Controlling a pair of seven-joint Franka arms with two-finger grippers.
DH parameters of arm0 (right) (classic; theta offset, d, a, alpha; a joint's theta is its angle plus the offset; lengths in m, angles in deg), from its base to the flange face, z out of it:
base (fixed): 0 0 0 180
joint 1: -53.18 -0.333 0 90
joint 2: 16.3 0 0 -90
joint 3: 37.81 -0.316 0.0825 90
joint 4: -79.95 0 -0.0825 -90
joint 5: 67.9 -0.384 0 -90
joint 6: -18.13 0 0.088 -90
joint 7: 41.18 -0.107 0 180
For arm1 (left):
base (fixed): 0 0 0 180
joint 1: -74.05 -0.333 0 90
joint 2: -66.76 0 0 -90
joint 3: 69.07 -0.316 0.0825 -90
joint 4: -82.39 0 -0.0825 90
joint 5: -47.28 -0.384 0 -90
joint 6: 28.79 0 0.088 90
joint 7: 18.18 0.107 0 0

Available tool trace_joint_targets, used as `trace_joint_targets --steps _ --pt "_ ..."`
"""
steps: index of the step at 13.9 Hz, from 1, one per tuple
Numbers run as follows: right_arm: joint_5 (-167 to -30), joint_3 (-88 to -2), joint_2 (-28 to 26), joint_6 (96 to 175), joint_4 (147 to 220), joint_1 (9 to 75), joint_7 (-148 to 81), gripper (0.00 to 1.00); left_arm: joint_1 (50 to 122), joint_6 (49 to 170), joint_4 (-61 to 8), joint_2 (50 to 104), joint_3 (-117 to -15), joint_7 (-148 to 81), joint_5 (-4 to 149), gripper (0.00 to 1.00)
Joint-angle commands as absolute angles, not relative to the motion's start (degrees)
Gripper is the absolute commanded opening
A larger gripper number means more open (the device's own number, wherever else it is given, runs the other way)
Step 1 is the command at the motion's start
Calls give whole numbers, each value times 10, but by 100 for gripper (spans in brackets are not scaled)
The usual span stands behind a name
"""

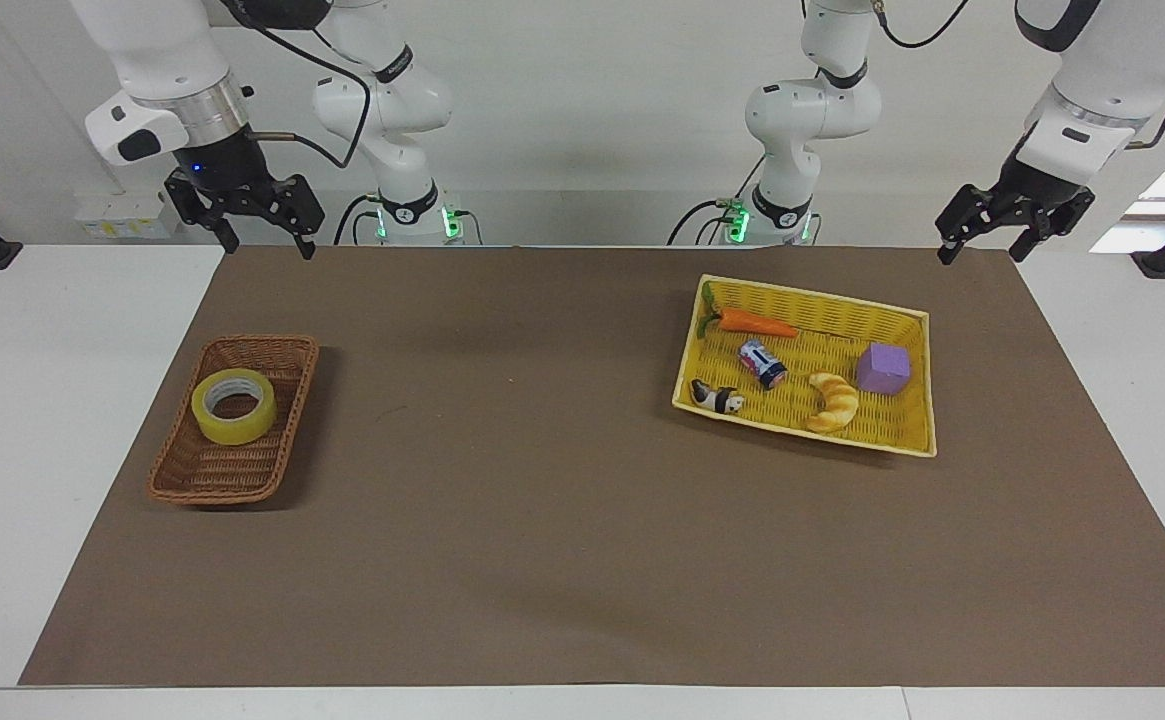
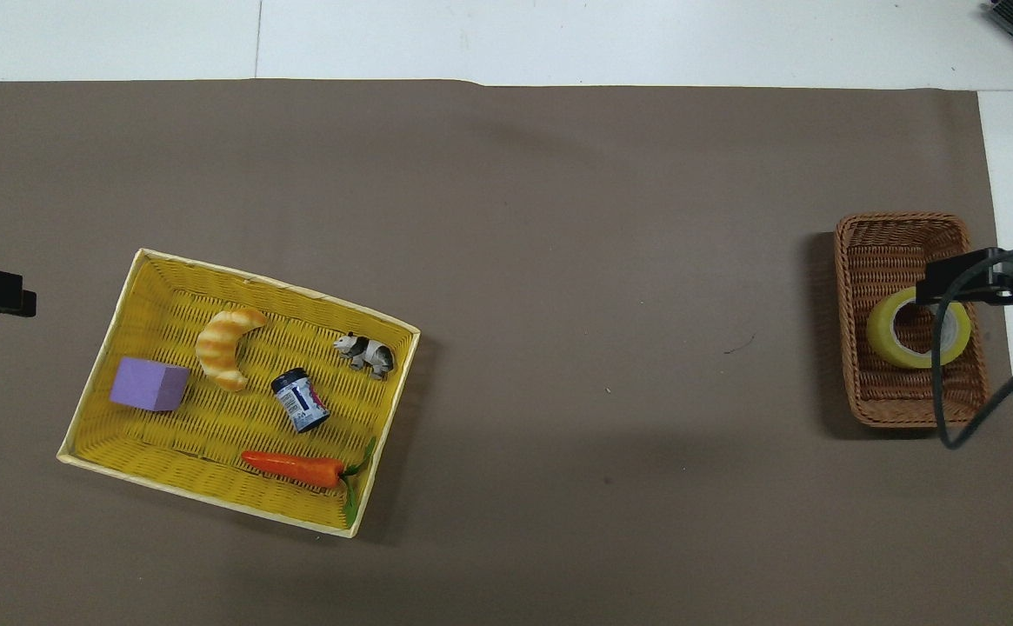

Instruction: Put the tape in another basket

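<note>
The yellow tape [image 1: 233,407] [image 2: 916,328] lies flat in the small dark brown wicker basket [image 1: 204,485] [image 2: 897,235] at the right arm's end of the table. Nothing touches it. My right gripper [image 1: 270,245] hangs open and empty, high above the basket. In the overhead view part of it and its cable cross over the tape. My left gripper [image 1: 980,255] waits open and empty over the middle of the mat's edge at the left arm's end.
A large yellow woven tray basket [image 1: 907,440] [image 2: 106,439] toward the left arm's end holds a carrot [image 1: 757,322], a small can [image 1: 762,363], a panda figure [image 1: 717,398], a croissant [image 1: 834,402] and a purple cube [image 1: 883,368]. A brown mat [image 1: 542,520] covers the table.
</note>
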State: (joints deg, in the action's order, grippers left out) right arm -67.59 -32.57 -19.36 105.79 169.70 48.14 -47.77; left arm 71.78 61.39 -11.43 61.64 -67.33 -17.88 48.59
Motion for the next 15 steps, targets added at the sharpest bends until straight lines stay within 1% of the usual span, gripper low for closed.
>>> trace_joint_targets --steps 1,3,5,13,15 --pt "-661 -331 -190 1026 1669 483 -485 100 714 603 -112 611 -670 -184 478 100" --pt "-660 -339 -203 1021 1676 483 -484 100 714 603 -112 611 -670 -184 478 100" --pt "-675 -331 -206 994 1676 493 -483 100 714 603 -112 611 -670 -184 478 100" --pt "-661 -333 -205 988 1660 497 -461 100 714 603 -112 611 -670 -184 477 100" --pt "-672 -333 -217 992 1668 495 -467 100 714 603 -112 611 -670 -184 478 100"
